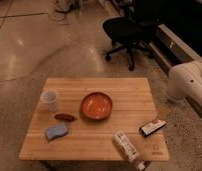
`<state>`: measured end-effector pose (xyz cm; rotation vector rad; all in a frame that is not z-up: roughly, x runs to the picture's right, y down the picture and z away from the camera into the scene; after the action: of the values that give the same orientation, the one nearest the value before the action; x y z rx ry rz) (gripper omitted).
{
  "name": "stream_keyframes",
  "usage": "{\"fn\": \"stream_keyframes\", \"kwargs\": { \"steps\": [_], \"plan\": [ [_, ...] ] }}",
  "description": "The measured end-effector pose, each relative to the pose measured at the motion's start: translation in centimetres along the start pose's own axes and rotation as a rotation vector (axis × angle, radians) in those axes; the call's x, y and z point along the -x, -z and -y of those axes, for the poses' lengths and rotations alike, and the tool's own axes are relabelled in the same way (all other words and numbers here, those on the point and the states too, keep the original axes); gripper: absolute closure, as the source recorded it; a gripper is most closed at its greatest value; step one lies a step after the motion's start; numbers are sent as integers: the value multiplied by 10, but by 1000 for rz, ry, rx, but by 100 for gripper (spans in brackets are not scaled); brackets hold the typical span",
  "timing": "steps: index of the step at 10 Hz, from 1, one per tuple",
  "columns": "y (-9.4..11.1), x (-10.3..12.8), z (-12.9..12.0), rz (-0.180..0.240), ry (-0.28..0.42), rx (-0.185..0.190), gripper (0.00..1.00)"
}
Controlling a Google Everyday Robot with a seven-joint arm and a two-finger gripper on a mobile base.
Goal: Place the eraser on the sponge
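The eraser (pixel 152 127), a flat black block with a white face and a red strip, lies near the wooden table's right front corner. The light blue sponge (pixel 56 131) rests near the left front edge, far across the table from the eraser. Nothing lies on the sponge. A white arm segment (pixel 188 81) hangs beyond the table's right edge. My gripper is faintly in view below it.
An orange bowl (pixel 96 105) sits mid-table. A clear cup (pixel 50 100) stands at the left, with a small dark red oblong thing (pixel 64 117) in front of it. A white printed carton (pixel 126 147) lies at the front edge. A black office chair (pixel 125 30) stands behind the table (pixel 119 88).
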<state>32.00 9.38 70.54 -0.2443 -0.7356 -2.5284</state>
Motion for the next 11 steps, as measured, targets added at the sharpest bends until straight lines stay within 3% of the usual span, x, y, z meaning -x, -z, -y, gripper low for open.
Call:
{"fn": "stream_keyframes", "kwargs": {
  "steps": [1,4,5,6,8,11],
  "plan": [
    [-9,0,-3,7,60,4,25],
    [-48,-3,-19,-5,337,12,25],
    [-57,-3,-20,-12,457,4,25],
    [-56,-3,-20,-13,524,5,25],
    [-56,-1,-20,-12,610,5,25],
    [-58,-2,-20,-12,623,1,25]
  ]
}}
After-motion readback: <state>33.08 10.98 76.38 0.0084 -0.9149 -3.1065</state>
